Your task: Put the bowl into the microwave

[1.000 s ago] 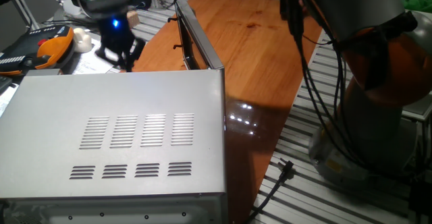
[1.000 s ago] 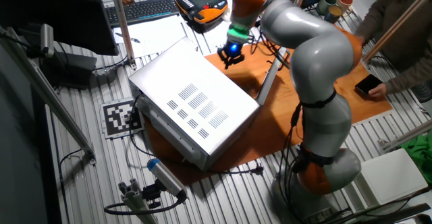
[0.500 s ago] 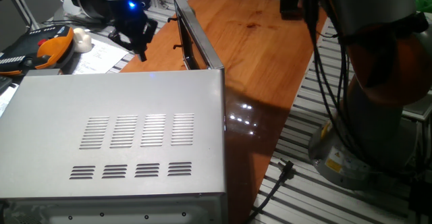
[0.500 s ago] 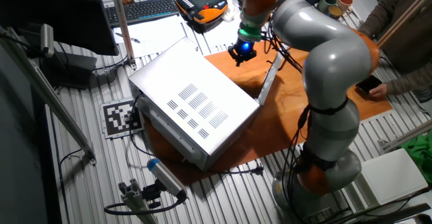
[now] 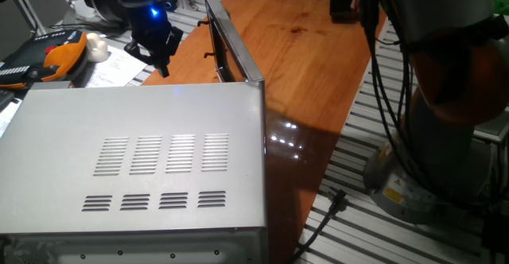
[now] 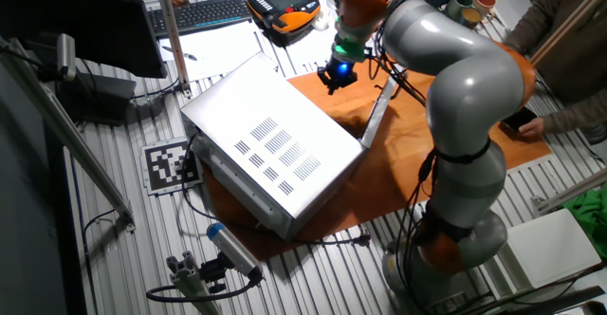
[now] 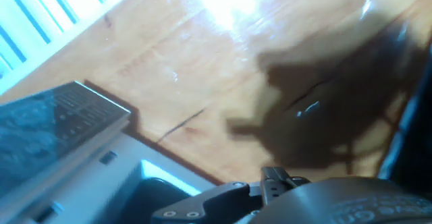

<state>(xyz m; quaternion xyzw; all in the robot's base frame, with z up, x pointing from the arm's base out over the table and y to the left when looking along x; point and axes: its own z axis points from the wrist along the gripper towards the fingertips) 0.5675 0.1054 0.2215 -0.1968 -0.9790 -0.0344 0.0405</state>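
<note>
The microwave (image 5: 143, 161) fills the foreground of one fixed view, vent slots up, and stands on a wooden board (image 5: 302, 41). Its dark-framed door (image 5: 231, 49) hangs open at the far side. It also shows in the other fixed view (image 6: 270, 144). My gripper (image 5: 155, 53), lit blue, hangs just beyond the microwave's far edge, left of the door; in the other fixed view (image 6: 337, 76) it sits above the board by the open front. In the hand view a corner of the microwave (image 7: 61, 129) lies lower left. The bowl is not in view. My fingers are too blurred to read.
An orange teach pendant (image 5: 56, 57) and a white lump (image 5: 97, 48) lie at the far left. A keyboard (image 6: 204, 11) and several cups (image 6: 465, 2) stand at the table's back. A person's hand with a phone (image 6: 520, 120) is at the right. A cable (image 5: 326, 208) trails by the board.
The gripper swung right toward the open door, then came back slightly left, and is now higher than before. The microwave and its door have not moved.
</note>
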